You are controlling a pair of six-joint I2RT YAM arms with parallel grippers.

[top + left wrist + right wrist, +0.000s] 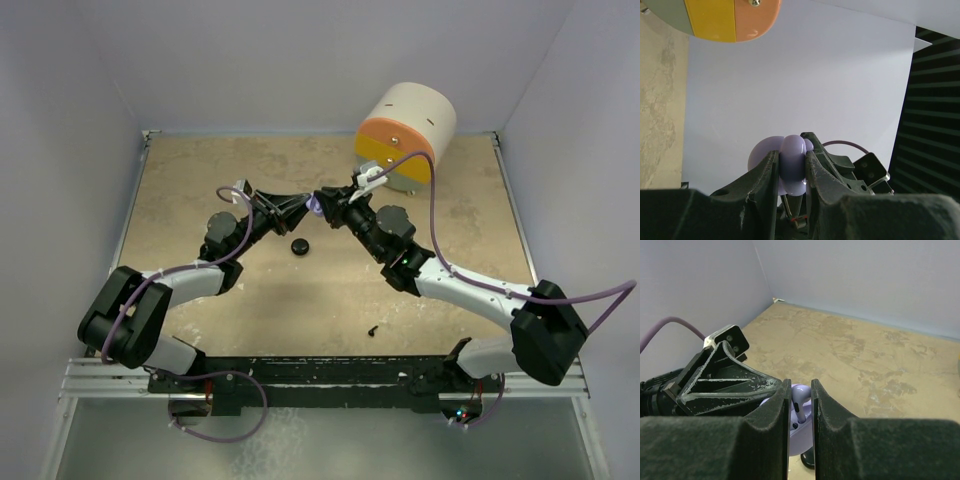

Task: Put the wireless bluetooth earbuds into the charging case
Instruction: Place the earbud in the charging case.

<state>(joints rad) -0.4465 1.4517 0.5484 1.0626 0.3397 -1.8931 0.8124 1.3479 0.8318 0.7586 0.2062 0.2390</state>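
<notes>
A: Colour of the tabletop [480, 200]?
B: Beige, mottled with tan veining.
A: Of the charging case [792, 162]?
B: Pale lilac, matching the lilac earbud [800, 409]. Also a black earbud [372, 329] and black puck [298, 246].
A: Of the drum [415, 115]?
B: Cream, with an orange-and-yellow face. Purple for the cables [432, 200].

Both arms are bent at the elbows and angled inward, so that the wrists are set nose to nose at the lilac case [315, 204]. The left gripper [306, 208] is clamped on the case from its left. The right gripper [328, 206] is placed at its right, pinched narrowly on the lilac earbud [800, 407].
</notes>
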